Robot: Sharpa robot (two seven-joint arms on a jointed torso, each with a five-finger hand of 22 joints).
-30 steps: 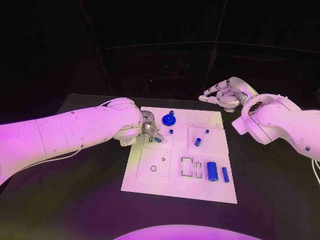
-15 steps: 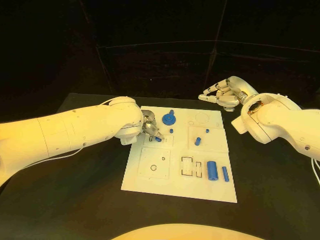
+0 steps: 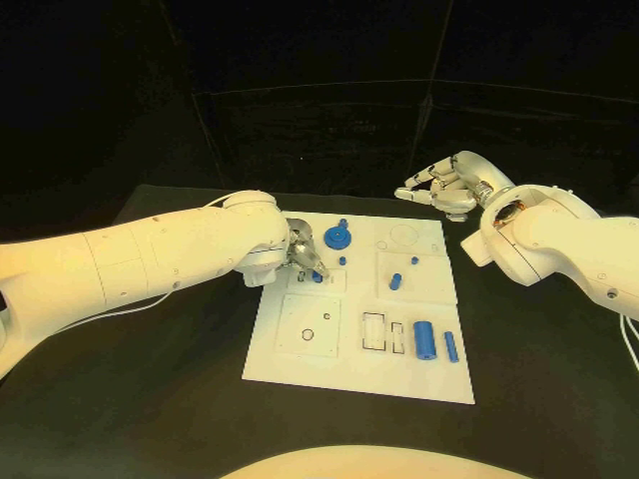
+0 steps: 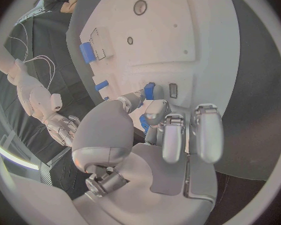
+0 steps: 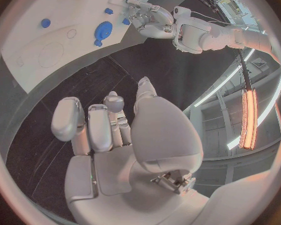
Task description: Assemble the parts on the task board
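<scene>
The left hand (image 3: 300, 257) sits low over the far-left part of the white board (image 3: 351, 374), pinching a small blue peg (image 4: 149, 90) between thumb and a fingertip. The peg is short and round-sided, its long axis running out from the fingertips toward the board, just beside a small slot. The right hand (image 3: 442, 187) hovers beyond the board's far edge, holding nothing, fingers loosely curled and apart. A blue cylinder (image 3: 423, 340) lies flat at the board's near right, long axis running near to far.
</scene>
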